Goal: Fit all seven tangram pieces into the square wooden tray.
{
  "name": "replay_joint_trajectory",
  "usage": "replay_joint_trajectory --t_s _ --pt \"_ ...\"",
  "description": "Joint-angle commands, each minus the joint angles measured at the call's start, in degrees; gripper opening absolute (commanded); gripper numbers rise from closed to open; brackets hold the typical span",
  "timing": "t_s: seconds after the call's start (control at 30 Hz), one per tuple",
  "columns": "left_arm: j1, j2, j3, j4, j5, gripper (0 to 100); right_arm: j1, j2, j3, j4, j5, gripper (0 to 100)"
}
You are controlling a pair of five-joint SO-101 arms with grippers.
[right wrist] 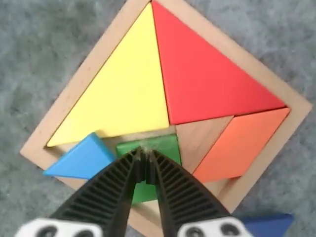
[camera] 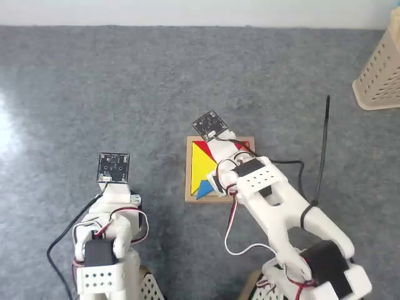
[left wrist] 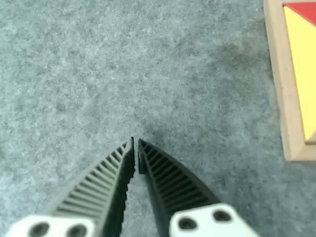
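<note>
The square wooden tray (right wrist: 101,47) holds a large yellow triangle (right wrist: 123,94), a large red triangle (right wrist: 202,79) and an orange parallelogram (right wrist: 239,143). My right gripper (right wrist: 145,157) is shut, its tips down on a green square (right wrist: 165,147) inside the tray. A light blue triangle (right wrist: 81,159) lies tilted across the tray's rim. A dark blue piece (right wrist: 269,223) rests on the carpet outside it. In the high view the right arm (camera: 259,181) reaches over the tray (camera: 188,178). My left gripper (left wrist: 136,144) is shut over bare carpet, left of the tray's rim (left wrist: 276,74).
Grey carpet covers the table all round. A beige slatted basket (camera: 381,69) stands at the far right edge. A black cable (camera: 325,150) rises beside the right arm. The left arm (camera: 112,212) sits at the near left.
</note>
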Motion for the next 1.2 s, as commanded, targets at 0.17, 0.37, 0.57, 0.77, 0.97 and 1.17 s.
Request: replay_joint_trajectory --t_s 0.17,0.37,0.57,0.77,0.97,1.17 --pt "0.26 -0.97 -0.66 0.26 0.44 1 -0.66 -0.48 -3.60 3.38 0.88 0.7" --pt "0.26 -0.97 -0.66 0.26 0.44 1 -1.54 -0.48 -3.52 6.64 0.88 0.7" --pt "0.26 -0.97 -0.66 0.26 0.44 1 -0.92 -1.63 -3.52 6.20 0.35 0.7" --pt "0.26 -0.97 -0.66 0.26 0.44 1 1.89 -8.92 -1.49 7.87 0.79 0.7" --pt "0.26 -0.97 -0.66 0.26 0.44 1 1.71 -3.30 -2.11 7.16 0.88 0.6" --pt "0.26 -0.97 -0.66 0.26 0.44 1 1.89 6.99 -8.09 7.52 0.88 0.6"
